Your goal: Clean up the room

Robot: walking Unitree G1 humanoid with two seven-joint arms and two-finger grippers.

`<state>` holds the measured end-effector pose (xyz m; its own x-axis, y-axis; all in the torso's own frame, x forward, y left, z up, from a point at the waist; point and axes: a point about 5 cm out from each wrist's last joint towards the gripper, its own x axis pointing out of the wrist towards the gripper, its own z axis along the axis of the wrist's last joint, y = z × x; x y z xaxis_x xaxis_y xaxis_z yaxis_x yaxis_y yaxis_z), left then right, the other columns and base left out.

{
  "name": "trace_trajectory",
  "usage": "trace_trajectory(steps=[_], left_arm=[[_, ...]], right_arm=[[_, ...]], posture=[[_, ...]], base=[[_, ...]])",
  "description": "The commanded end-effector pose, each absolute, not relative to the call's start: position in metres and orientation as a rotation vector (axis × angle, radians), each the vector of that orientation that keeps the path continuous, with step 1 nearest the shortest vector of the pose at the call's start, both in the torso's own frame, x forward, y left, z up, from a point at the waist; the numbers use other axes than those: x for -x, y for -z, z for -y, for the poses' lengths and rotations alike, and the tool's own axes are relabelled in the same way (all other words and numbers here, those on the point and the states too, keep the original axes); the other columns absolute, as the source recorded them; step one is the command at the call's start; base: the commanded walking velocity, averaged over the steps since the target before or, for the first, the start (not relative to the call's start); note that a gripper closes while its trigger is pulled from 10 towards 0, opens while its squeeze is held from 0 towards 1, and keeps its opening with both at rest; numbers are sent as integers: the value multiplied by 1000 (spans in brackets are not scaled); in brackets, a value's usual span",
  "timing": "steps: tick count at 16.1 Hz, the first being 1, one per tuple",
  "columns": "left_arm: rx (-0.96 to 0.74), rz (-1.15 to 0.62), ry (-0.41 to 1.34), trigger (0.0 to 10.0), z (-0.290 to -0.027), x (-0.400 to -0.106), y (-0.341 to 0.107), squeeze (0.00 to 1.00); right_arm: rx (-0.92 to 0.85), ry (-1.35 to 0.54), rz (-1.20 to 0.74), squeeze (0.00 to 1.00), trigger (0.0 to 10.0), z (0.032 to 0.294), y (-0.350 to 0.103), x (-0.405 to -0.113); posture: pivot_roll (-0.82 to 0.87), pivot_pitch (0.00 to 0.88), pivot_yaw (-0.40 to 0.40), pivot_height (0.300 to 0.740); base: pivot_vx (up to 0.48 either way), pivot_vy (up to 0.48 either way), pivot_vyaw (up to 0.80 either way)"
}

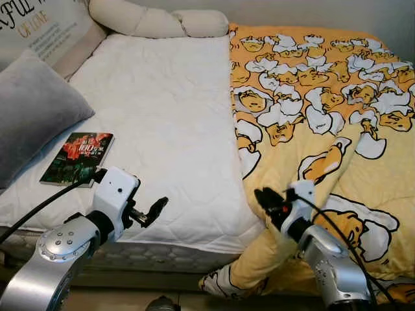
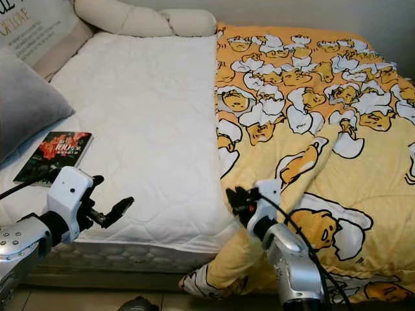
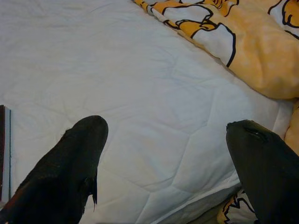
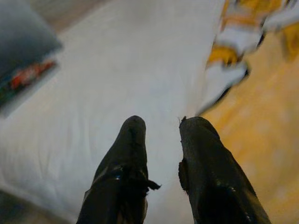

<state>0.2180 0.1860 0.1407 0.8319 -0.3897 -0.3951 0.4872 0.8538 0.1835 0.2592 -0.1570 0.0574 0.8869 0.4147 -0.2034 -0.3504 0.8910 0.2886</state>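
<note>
White quilted mattress (image 1: 162,116) carries a book (image 1: 78,157) near its left edge, beside a grey pillow (image 1: 32,110); the yellow blanket (image 1: 324,116) covers the right half. Left gripper (image 3: 166,130) hovers with fingers wide apart; right gripper (image 4: 161,123), at the blanket edge, shows a narrow gap, holding nothing.

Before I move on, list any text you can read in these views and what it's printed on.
"100": book cover lying on the white mattress; the rest of its title is too small to read.
"OF LOVE": printed cushion at the headboard; the line above is cut off, ending "FUL".
</note>
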Motion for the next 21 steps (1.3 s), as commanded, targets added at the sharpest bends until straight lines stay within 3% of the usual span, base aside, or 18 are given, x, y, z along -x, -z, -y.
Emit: trace_trajectory(steps=[1, 3, 4, 7, 9, 12, 16, 19, 20, 21], left_arm=[[-296, -343, 461, 10000, -187, -221, -141, 0], [-294, -337, 459, 10000, -186, -223, -140, 0], [-287, -316, 452, 10000, -185, -228, -141, 0], [-271, -300, 444, 10000, -183, -233, -140, 0], [-260, -297, 447, 10000, -182, -235, -138, 0], [-241, -285, 430, 10000, -180, -242, -133, 0], [-158, -284, 466, 10000, -162, -269, -114, 0], [-134, -277, 460, 10000, -156, -278, -112, 0], [-146, -275, 463, 10000, -156, -278, -112, 0], [-160, -275, 464, 10000, -159, -278, -111, 0]], right_arm=[[-230, -317, -195, 1000, 10000, 173, -69, -262], [-144, -238, -258, 1000, 10000, 186, -60, -261], [0, -80, -380, 1000, 10000, 214, -42, -251], [2, 8, -481, 1000, 10000, 231, -29, -240], [-33, 12, -502, 1000, 10000, 229, -26, -241], [-121, -131, -434, 1000, 10000, 211, -40, -251], [-99, -170, -336, 1000, 10000, 212, -61, -262], [63, -571, -424, 1000, 10000, 177, -67, -252], [126, -582, -442, 949, 10000, 172, -65, -258], [188, -557, -447, 0, 10000, 165, -63, -270]], posture=[[169, 0, 1, 740], [160, 0, -2, 740], [154, 0, -9, 740], [138, 0, -7, 740], [125, 0, -5, 740], [114, 0, -11, 740], [42, 0, 18, 740], [11, 0, 36, 740], [11, 0, 37, 740], [10, 0, 38, 740]], base=[[0, 0, 0], [0, 0, 0], [0, 0, 0], [0, 0, 0], [0, 0, 0], [0, 0, 0], [0, 0, 0], [0, 0, 0], [0, 0, 0], [0, 0, 0]])
